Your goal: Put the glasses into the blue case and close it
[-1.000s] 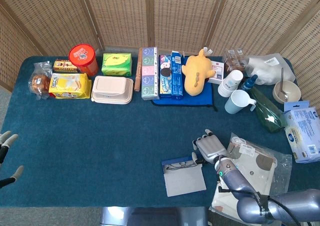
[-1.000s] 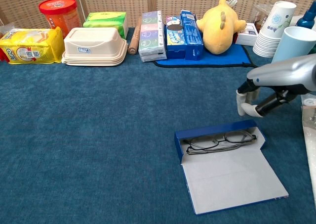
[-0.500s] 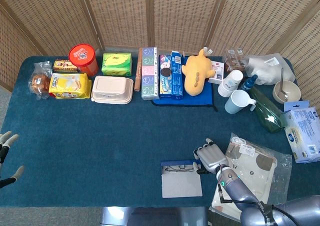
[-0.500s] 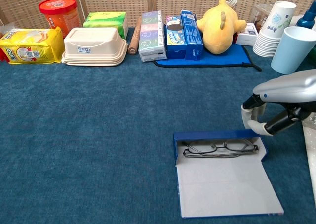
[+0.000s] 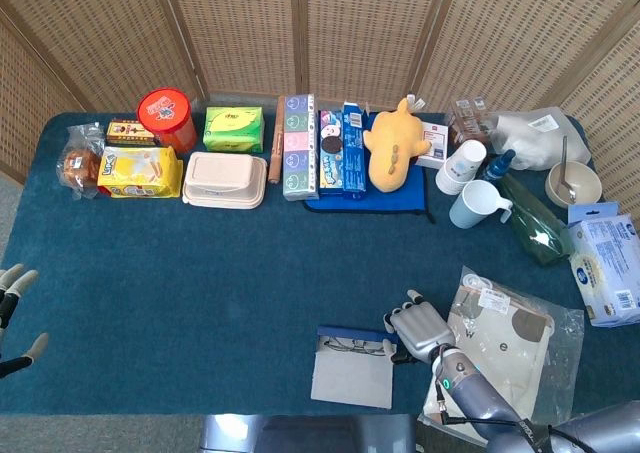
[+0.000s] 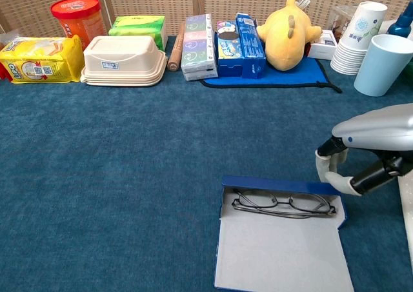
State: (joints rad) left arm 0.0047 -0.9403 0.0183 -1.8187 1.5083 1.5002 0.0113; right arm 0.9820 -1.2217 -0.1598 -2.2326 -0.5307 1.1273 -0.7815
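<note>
The blue case (image 6: 277, 184) lies open near the table's front edge, its grey lid (image 6: 281, 253) flat toward me. Dark-framed glasses (image 6: 284, 204) lie inside the tray along its back wall. In the head view the case (image 5: 352, 334) and the glasses (image 5: 355, 347) appear low and centre-right. My right hand (image 6: 339, 173) hangs at the case's far right corner, fingers bent down and touching the rim, gripping nothing; the head view shows that hand (image 5: 418, 328) just right of the case. My left hand (image 5: 12, 303) hovers over the table's left end, fingers spread and empty.
A clear plastic bag (image 5: 505, 328) lies right of my right hand. Along the back stand a beige lunch box (image 6: 122, 60), snack boxes (image 6: 197, 37), a yellow plush (image 6: 287, 31), paper cups (image 6: 358, 37) and a light blue mug (image 6: 387, 63).
The case with the glasses has slid toward the front edge and turned slightly, its left end swinging further left. My right hand moved nearer with it. The left hand stayed put.
</note>
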